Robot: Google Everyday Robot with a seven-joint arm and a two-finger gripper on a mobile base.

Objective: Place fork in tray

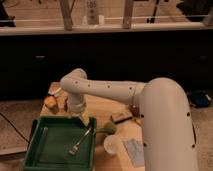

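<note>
Camera view shows the fork (82, 140) lying aslant on the flat floor of the tray (36, 150), tines toward the near edge and handle pointing to the far right corner. The gripper (82, 118) hangs there just above the rim, close to the handle's end; whether it is clamped on the handle or free of it cannot be told. The placing looks all but done. The risk lies in the retreat: if the gripper has any hold on the handle, a lift would drag the fork up or tip it over the right rim toward the white cup (112, 145) and the green object (107, 128) just beside the tray. A low sideways withdrawal could also catch the rim and shove the tray across the table (102, 107).
</note>
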